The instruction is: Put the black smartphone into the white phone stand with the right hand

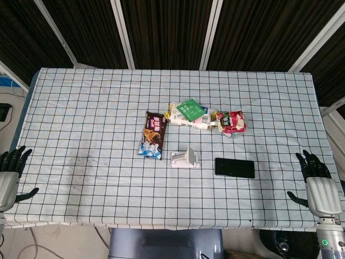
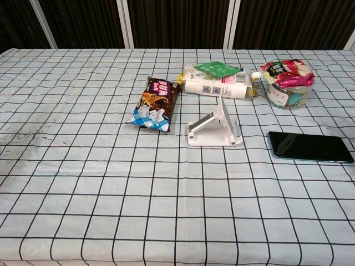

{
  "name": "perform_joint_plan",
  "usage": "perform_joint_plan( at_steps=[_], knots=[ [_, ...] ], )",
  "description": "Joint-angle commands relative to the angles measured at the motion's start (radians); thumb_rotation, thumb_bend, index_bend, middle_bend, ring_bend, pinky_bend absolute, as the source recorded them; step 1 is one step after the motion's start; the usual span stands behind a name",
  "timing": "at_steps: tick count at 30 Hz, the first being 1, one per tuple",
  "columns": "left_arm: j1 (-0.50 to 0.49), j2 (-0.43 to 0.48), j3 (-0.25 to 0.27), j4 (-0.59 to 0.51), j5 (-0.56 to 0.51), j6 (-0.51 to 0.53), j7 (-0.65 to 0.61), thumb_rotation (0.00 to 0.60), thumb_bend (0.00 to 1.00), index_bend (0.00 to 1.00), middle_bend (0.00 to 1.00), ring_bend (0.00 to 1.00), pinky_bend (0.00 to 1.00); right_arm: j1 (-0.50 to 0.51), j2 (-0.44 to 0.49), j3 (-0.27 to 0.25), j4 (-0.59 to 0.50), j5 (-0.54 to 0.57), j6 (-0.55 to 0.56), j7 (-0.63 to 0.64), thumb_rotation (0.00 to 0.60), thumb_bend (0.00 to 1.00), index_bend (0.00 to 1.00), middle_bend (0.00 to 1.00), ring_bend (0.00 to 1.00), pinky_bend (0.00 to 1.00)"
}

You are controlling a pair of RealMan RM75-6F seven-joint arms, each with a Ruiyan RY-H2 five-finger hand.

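Lying flat and screen-up on the checked surface, the black smartphone sits just beside the white phone stand, at about three o'clock from it in our head view, apart from it and not touching. From the chest view we see the same pair: the phone flat at the right edge, the stand upright on its flat base with its sloped back rising toward the far side.

Our right hand hovers at the near right corner of the cloth, at roughly four o'clock from the phone and well apart from it — its fingers are spread and straight, holding nothing. Our left hand hovers at the near left edge, at about eight o'clock from the stand, fingers likewise apart and empty. Neither hand shows in the chest view.

Behind the stand, at eleven o'clock from it, we see a brown snack packet lying flat with its long side running away from us. At twelve to one o'clock lies a white tube on its side with a green sachet on top of it — and just beside that, at two o'clock from the stand, a clear tub with red and pink wrapping on top.
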Motion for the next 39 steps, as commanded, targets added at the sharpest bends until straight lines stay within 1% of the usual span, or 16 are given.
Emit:
perform_joint_plan(
  at_steps=[1, 5, 7, 12, 16, 18, 22, 26, 31, 34, 39],
  knots=[
    [0.000, 0.000, 0.000, 0.001, 0.000, 0.000, -0.001, 0.600, 0.00, 0.00, 0.00, 0.00, 0.00, 0.000, 0.000, 0.001, -0.002, 0.000, -0.003, -0.002, 0.600, 0.09, 0.00, 0.00, 0.00, 0.16],
    [-0.001, -0.001, -0.001, 0.002, 0.001, -0.001, -0.002, 0.600, 0.00, 0.00, 0.00, 0.00, 0.00, 0.001, 0.002, -0.001, -0.015, 0.000, -0.010, -0.010, 0.600, 0.09, 0.00, 0.00, 0.00, 0.16],
    [-0.002, -0.002, 0.000, 0.003, 0.006, -0.001, 0.001, 0.600, 0.00, 0.00, 0.00, 0.00, 0.00, 0.006, 0.006, -0.004, -0.035, 0.000, -0.023, -0.036, 0.600, 0.09, 0.00, 0.00, 0.00, 0.16],
    [-0.003, -0.004, -0.001, 0.005, 0.008, 0.001, -0.004, 0.600, 0.00, 0.00, 0.00, 0.00, 0.00, 0.025, 0.018, -0.007, -0.117, 0.025, -0.074, -0.109, 0.600, 0.12, 0.00, 0.00, 0.00, 0.16],
    [-0.007, -0.005, 0.000, 0.007, 0.013, -0.002, -0.004, 0.600, 0.00, 0.00, 0.00, 0.00, 0.00, 0.056, 0.006, 0.008, -0.194, 0.081, -0.130, -0.189, 0.600, 0.14, 0.00, 0.01, 0.00, 0.16],
    [-0.008, -0.006, -0.001, 0.009, 0.015, -0.003, -0.005, 0.600, 0.00, 0.00, 0.00, 0.00, 0.00, 0.075, -0.006, 0.016, -0.224, 0.119, -0.160, -0.239, 0.600, 0.15, 0.00, 0.03, 0.00, 0.16],
    [-0.010, -0.007, -0.003, 0.017, 0.015, -0.003, -0.010, 0.600, 0.00, 0.00, 0.00, 0.00, 0.00, 0.122, -0.051, 0.040, -0.278, 0.223, -0.216, -0.348, 0.600, 0.17, 0.04, 0.09, 0.00, 0.16],
    [-0.012, -0.007, -0.005, 0.023, 0.011, -0.008, -0.017, 0.600, 0.00, 0.00, 0.00, 0.00, 0.00, 0.166, -0.115, 0.063, -0.281, 0.307, -0.241, -0.437, 0.600, 0.17, 0.08, 0.13, 0.00, 0.16],
    [-0.014, -0.003, -0.004, 0.025, 0.016, -0.008, -0.021, 0.600, 0.00, 0.00, 0.00, 0.00, 0.00, 0.216, -0.206, 0.087, -0.252, 0.401, -0.254, -0.520, 0.600, 0.18, 0.11, 0.15, 0.00, 0.16],
    [-0.014, -0.004, -0.002, 0.029, 0.022, -0.006, -0.018, 0.600, 0.00, 0.00, 0.00, 0.00, 0.00, 0.240, -0.249, 0.095, -0.228, 0.443, -0.253, -0.557, 0.600, 0.19, 0.13, 0.16, 0.00, 0.16],
    [-0.016, -0.005, -0.002, 0.027, 0.016, -0.013, -0.016, 0.600, 0.00, 0.00, 0.00, 0.00, 0.00, 0.273, -0.301, 0.117, -0.192, 0.505, -0.256, -0.578, 0.600, 0.23, 0.16, 0.19, 0.00, 0.16]
  ],
)
